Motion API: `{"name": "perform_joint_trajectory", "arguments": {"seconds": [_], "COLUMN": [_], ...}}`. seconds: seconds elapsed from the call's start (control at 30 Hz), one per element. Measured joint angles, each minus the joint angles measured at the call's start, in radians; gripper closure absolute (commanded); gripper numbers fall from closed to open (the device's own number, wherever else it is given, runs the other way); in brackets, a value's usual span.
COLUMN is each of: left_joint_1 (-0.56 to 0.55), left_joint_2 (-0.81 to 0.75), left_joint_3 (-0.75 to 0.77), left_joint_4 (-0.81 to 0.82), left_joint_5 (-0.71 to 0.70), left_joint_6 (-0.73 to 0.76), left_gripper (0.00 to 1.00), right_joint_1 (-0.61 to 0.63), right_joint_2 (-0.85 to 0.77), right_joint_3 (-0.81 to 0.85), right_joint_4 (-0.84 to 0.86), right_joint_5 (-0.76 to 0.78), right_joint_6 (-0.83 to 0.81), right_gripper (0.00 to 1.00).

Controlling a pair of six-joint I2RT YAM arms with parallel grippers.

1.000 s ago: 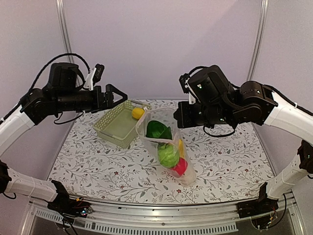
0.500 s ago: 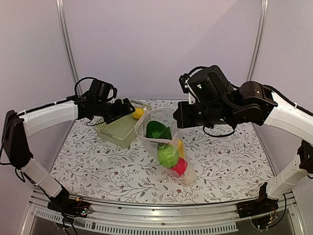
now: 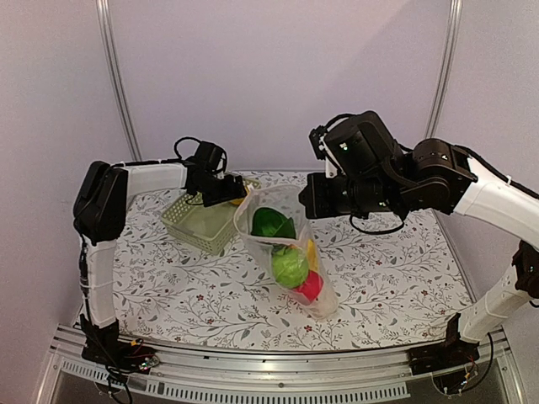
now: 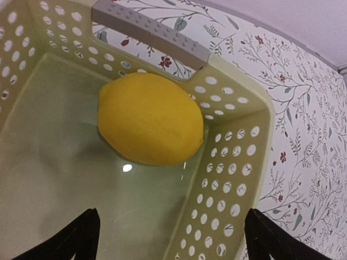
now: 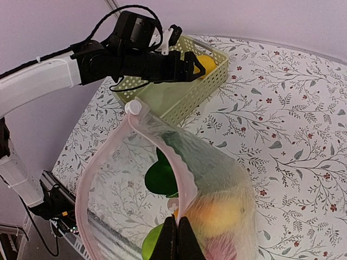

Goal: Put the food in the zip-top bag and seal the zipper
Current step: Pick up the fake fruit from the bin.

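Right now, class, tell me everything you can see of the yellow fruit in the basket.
The yellow fruit is lemon-shaped, smooth and plain bright yellow, looking like plastic. It lies on its side on the floor of the pale green basket, tucked into a corner below the grey handle, seemingly against the wall. Nothing grips it: the left gripper hangs open above it.

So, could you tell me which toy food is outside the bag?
The yellow lemon, alone in the pale basket; the rest sit inside the clear bag.
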Motion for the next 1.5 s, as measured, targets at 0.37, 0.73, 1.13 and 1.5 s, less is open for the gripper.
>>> {"name": "perform_joint_trajectory", "arguments": {"seconds": [0.37,0.73,1.13,1.5], "left_joint_1": [0.009,0.029,0.047,0.048], "left_joint_2": [0.141,0.225,0.328,0.383], "left_joint_3": [0.152,0.251,0.362,0.445], "left_joint_4": [-0.045,-0.045,-0.093,-0.119], "left_joint_5": [-0.002,0.034,0.063,0.065], "left_joint_6": [0.092,0.129,0.158,0.179], "left_gripper": [0.05,0.04,0.04,0.15], "right_joint_1": [-0.003,-0.005,-0.009,-0.009], "right_joint_2": [0.000,0.000,0.005,0.016], "right_joint_3": [0.000,0.000,0.000,0.000], "right_joint_4": [0.000,0.000,0.003,0.009], "right_joint_5": [-0.004,-0.016,-0.027,-0.039], "right_joint_6": [0.015,0.021,0.023,0.022], "right_gripper": [1.00,1.00,1.00,1.00]}}
